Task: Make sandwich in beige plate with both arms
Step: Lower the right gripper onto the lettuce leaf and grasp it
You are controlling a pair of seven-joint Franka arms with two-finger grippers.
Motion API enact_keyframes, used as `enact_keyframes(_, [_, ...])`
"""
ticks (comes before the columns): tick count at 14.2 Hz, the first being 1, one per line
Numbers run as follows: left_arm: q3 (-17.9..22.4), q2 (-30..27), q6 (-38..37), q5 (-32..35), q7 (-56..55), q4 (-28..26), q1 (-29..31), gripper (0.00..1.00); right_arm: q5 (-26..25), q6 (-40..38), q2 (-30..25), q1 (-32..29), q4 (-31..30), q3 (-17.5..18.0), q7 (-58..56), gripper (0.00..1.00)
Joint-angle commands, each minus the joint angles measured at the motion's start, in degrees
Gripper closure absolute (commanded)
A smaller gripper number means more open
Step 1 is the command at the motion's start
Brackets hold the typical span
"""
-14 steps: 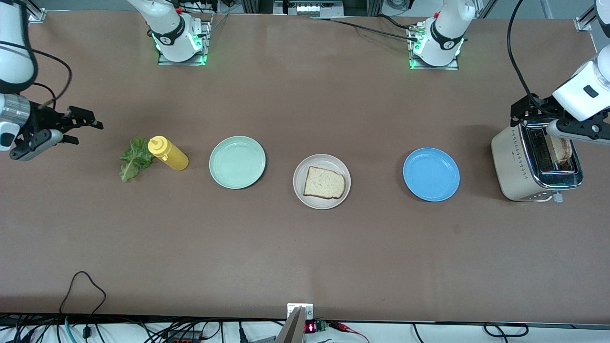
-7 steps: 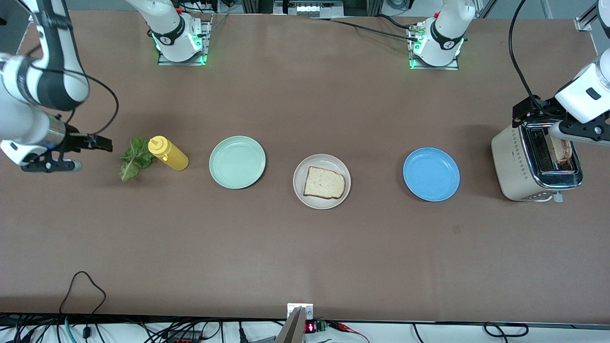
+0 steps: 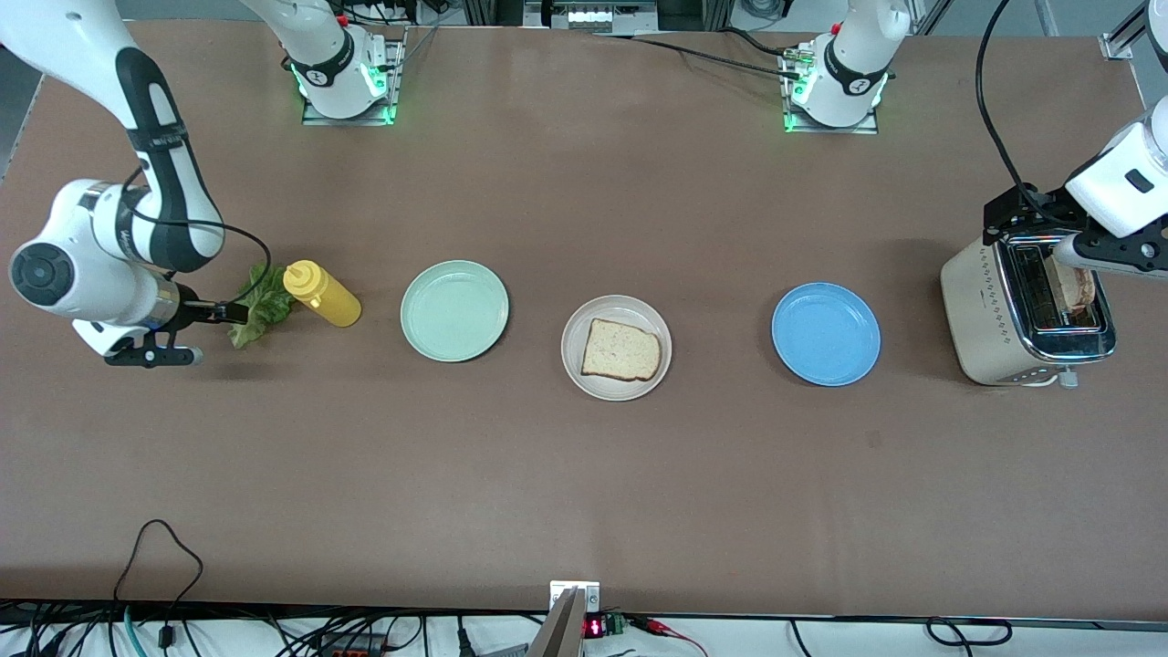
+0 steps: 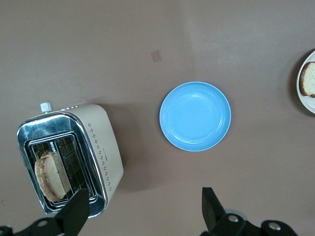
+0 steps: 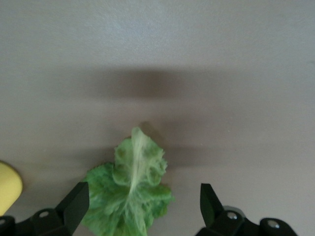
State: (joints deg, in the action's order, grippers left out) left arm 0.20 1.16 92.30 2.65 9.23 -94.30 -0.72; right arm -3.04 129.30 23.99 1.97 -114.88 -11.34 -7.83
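Jaws: both grippers are standing wide open, holding nothing.
Right gripper (image 3: 187, 334): hovering low by the lettuce (image 3: 258, 304) near the table's (image 3: 584, 493) right-arm edge, apparently lining up a pinch.
Left gripper (image 3: 1058, 233): hanging over the toaster (image 3: 1013, 315), probably going for the toast (image 3: 1077, 285) standing in its slot.
Plate (image 3: 617, 386): sitting mid-table, carrying one bread slice (image 3: 620, 350) lying flat.
Lettuce axis: running slantwise, stalk pointing toward the table's front-camera edge.

Pretty clearly a robotics lab: two arm bases (image 3: 342, 78) bolted to a big brown table (image 3: 584, 474) with green status lights, loose cables (image 3: 164, 557) along the edge, and a toaster (image 3: 1027, 315) staged as a prop.
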Motion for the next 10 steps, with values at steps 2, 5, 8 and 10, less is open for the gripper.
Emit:
enact_keyframes(2, [0.0, 0.3, -0.9, 1.1, -0.4, 1.1, 0.0, 0.0, 0.0, 2.6, 2.9, -0.3, 0.4, 0.3, 1.0, 0.0])
enact_keyframes(5, [0.0, 0.3, -0.9, 1.1, -0.4, 1.1, 0.0, 0.0, 0.1, 3.8, 4.2, -0.3, 0.1, 0.3, 1.0, 0.22])
enact_keyframes(8, [0.0, 0.3, -0.9, 1.1, -0.4, 1.1, 0.0, 0.0, 0.1, 5.4, 5.3, -0.3, -0.1, 0.3, 1.0, 0.48])
enact_keyframes(10, [0.0, 0.3, -0.9, 1.1, -0.4, 1.1, 0.0, 0.0, 0.1, 6.5, 5.7, -0.2, -0.1, 0.4, 0.5, 0.68])
